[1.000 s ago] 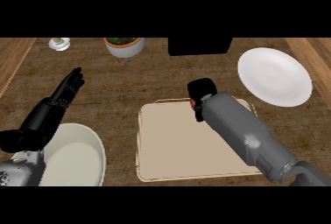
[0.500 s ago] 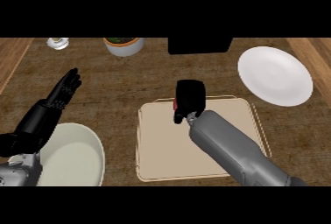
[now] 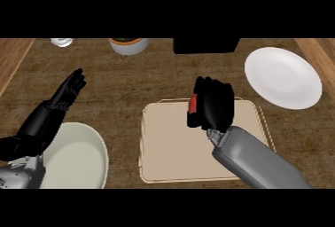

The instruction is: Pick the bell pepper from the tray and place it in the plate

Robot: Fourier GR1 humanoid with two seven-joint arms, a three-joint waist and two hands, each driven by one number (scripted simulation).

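The red bell pepper (image 3: 193,105) is held in my right hand above the far end of the beige tray (image 3: 177,150), mostly hidden; only a red strip shows. My right hand (image 3: 215,103) lies over it from the right, back of the hand up. Its fingers stretch toward the tray's far edge and its thumb sits just below the pepper, and the hand is closed round it. The white plate (image 3: 282,77) sits off the tray at the far right, with nothing on it. At the left, my left hand (image 3: 67,91) rests open, fingers pointing away.
A deep pale bowl (image 3: 75,155) lies at the near left beside my left forearm. A white pot with a plant (image 3: 128,45), a small shaker (image 3: 62,42) and a black box (image 3: 204,45) stand along the back edge.
My right hand has swung left and then moved back right, carrying the pepper with it. The left hand has barely moved.
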